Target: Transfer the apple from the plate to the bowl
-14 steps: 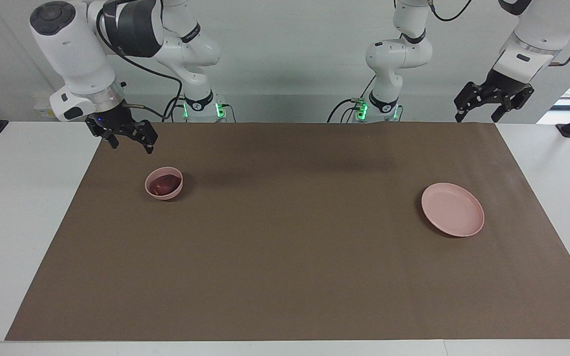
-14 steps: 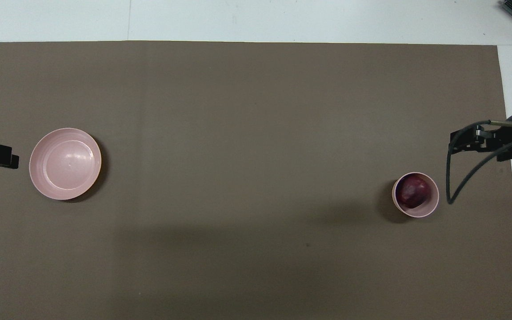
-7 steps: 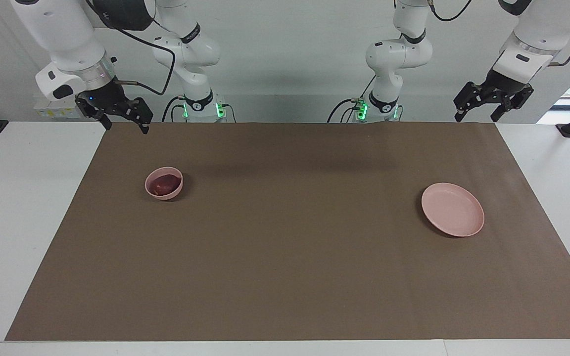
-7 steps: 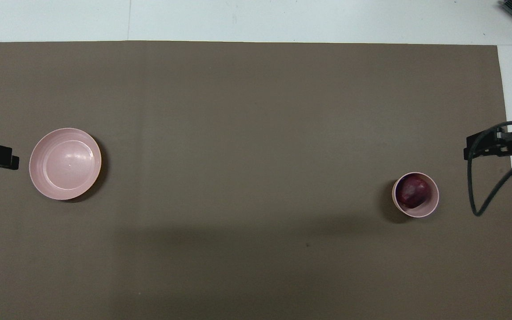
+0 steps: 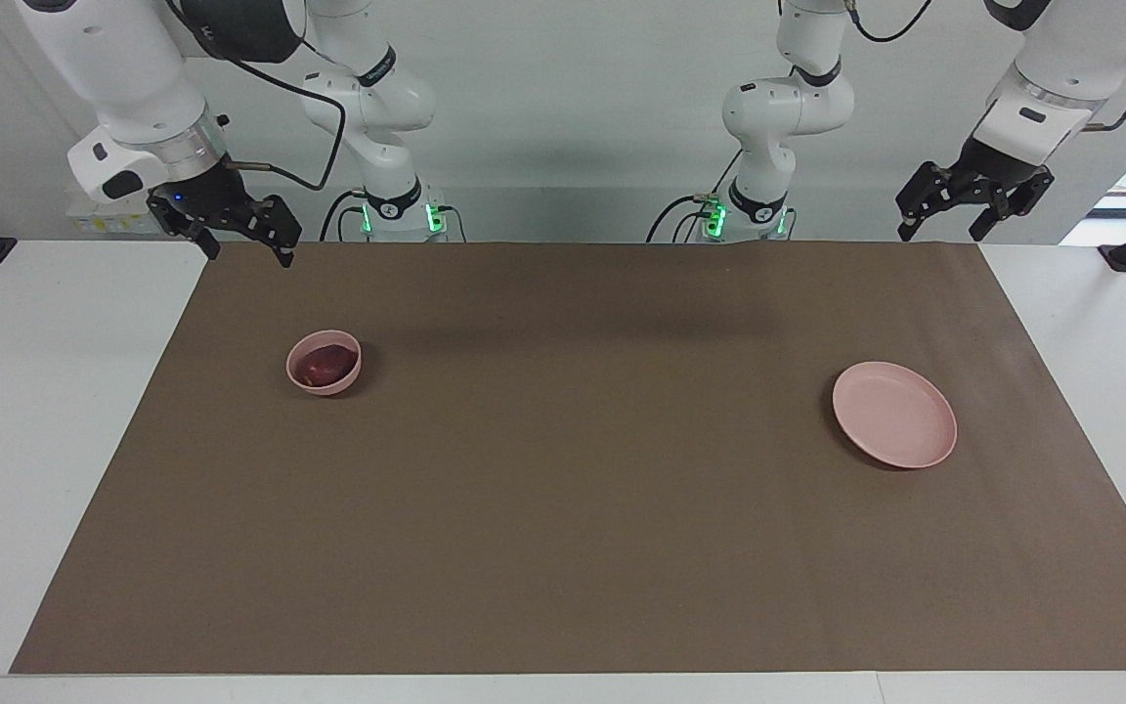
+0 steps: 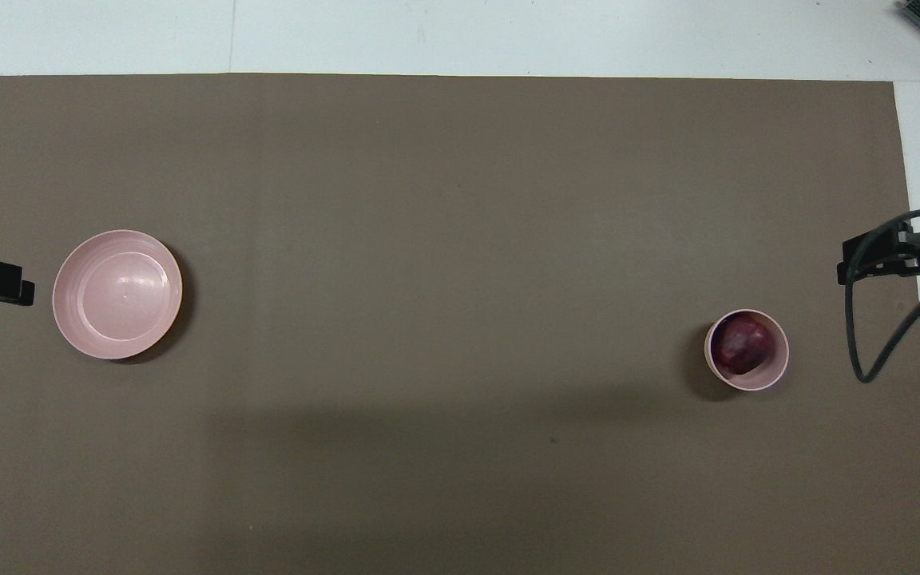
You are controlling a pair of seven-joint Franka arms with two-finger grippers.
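Dark red apple (image 5: 324,364) sits in the pink bowl (image 5: 345,377), toward my right arm's end; the plate (image 5: 894,427) is bare. Looks done to me. My right gripper (image 5: 242,241) and left gripper (image 5: 949,216) hang up over the mat's opposite ends, wide open, holding nothing.

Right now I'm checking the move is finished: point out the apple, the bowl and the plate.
apple (image 6: 742,343), overhead view, its top.
bowl (image 6: 783,355), overhead view, its rim toward the right arm's end.
plate (image 5: 894,426), facing view, its bare middle.
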